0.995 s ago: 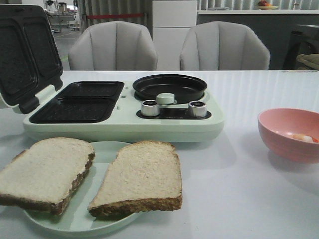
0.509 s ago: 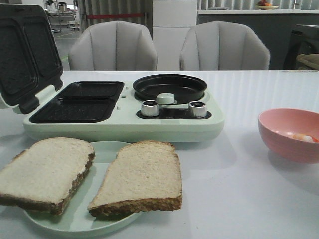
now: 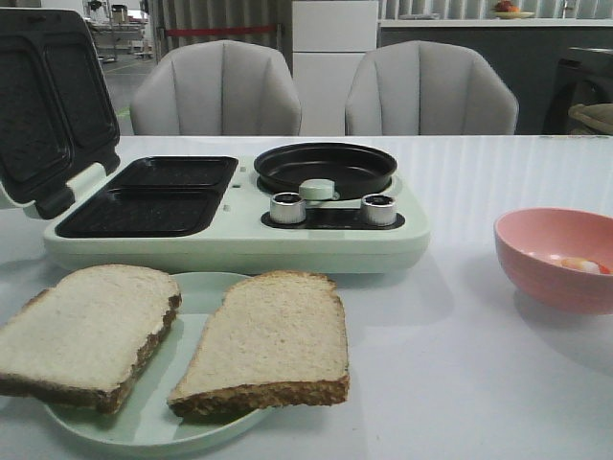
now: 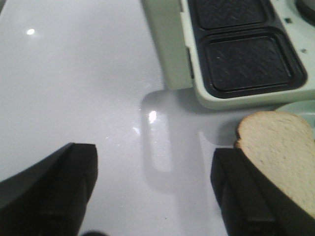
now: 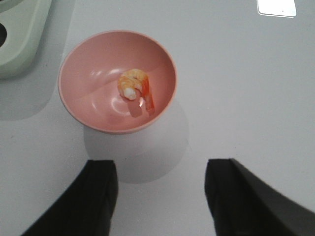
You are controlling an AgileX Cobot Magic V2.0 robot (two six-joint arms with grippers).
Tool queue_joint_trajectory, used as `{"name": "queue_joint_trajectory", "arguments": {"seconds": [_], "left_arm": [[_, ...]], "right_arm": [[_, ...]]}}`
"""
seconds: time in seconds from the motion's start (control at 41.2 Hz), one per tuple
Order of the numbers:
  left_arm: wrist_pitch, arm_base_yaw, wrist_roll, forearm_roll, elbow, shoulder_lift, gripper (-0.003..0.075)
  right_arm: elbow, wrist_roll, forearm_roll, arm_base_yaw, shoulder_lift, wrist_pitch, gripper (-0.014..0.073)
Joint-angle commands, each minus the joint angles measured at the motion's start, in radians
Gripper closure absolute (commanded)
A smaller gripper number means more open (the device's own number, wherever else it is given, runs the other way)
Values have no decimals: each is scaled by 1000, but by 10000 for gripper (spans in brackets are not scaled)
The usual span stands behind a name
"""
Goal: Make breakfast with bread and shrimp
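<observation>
Both grippers, left gripper (image 4: 153, 196) and right gripper (image 5: 160, 196), hang spread and empty; the left should straddle the nearest bread (image 4: 280, 147) by its crust edges.

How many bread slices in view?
2. Both pale wholemeal bread slices with dark crusts lie on the pale green plate: left slice overhanging its edge, right slice beside it. None hidden.

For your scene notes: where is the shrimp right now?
The shrimp lies inside the pink bowl on the table's right side in the front view, right of the breakfast maker.
</observation>
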Motion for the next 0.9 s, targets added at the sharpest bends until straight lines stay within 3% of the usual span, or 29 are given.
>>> {"name": "queue_joint_trajectory", "arguments": {"seconds": [0.0, 0.194, 0.388, 0.509, 0.655, 0.873], "left_arm": [[-75, -100, 43, 26, -34, 2, 178], [-32, -368, 53, 211, -12, 2, 177], [-20, -619, 53, 357, 138, 2, 177], [-8, -754, -68, 558, 211, 2, 178], [101, -844, -210, 797, 241, 54, 177], [121, -888, -238, 894, 241, 205, 178]], "right_arm": [[-36, 0, -15, -2, 0, -59, 89], [-36, 0, -15, -2, 0, -59, 89], [-36, 0, -15, -2, 0, -59, 89], [-36, 0, -15, -2, 0, -59, 89], [-36, 0, -15, -2, 0, -59, 89], [-36, 0, -15, -2, 0, -59, 89]]}}
